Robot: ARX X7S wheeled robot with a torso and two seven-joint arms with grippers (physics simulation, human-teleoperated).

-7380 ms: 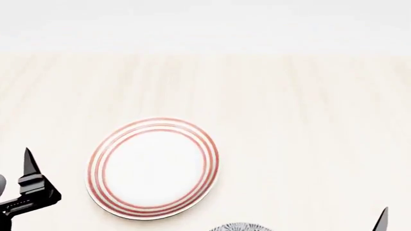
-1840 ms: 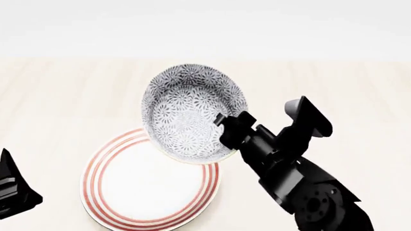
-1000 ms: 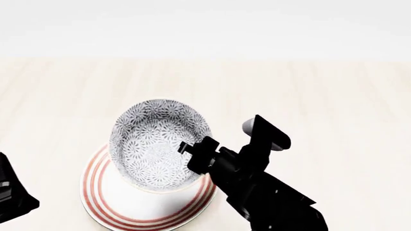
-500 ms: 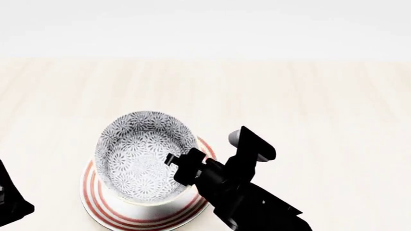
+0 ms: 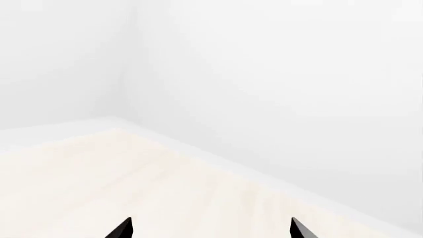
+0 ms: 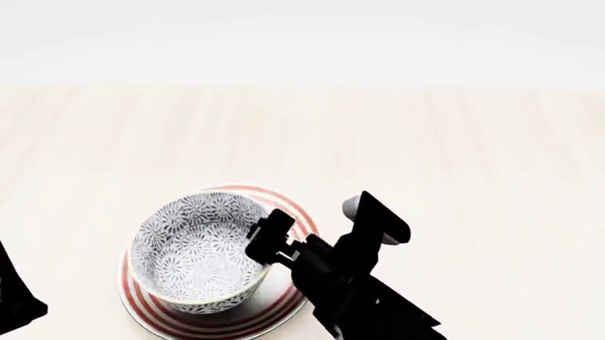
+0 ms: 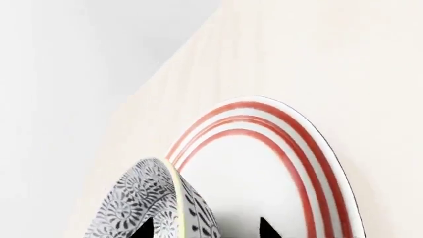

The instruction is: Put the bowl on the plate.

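The bowl (image 6: pixel 189 256), white with a dense grey-blue floral pattern, sits upright on the red-ringed plate (image 6: pixel 283 303), toward the plate's left side. My right gripper (image 6: pixel 271 238) is at the bowl's right rim. In the right wrist view the bowl's wall (image 7: pixel 140 198) stands between the two parted fingertips, with a clear gap to the outer one, so this gripper (image 7: pixel 205 229) is open, above the plate (image 7: pixel 310 145). My left gripper (image 5: pixel 210 230) is open over bare table, and part of it shows at the lower left of the head view (image 6: pixel 14 301).
The pale wooden table (image 6: pixel 454 156) stretches back to a white wall (image 6: pixel 302 35). The table's far corner and edge show in the left wrist view (image 5: pixel 119 121).
The right arm has lowered the bowl from a tilted hold above the plate until it rests level on the plate. The right fingers now stand apart around the rim. The left arm barely moved.
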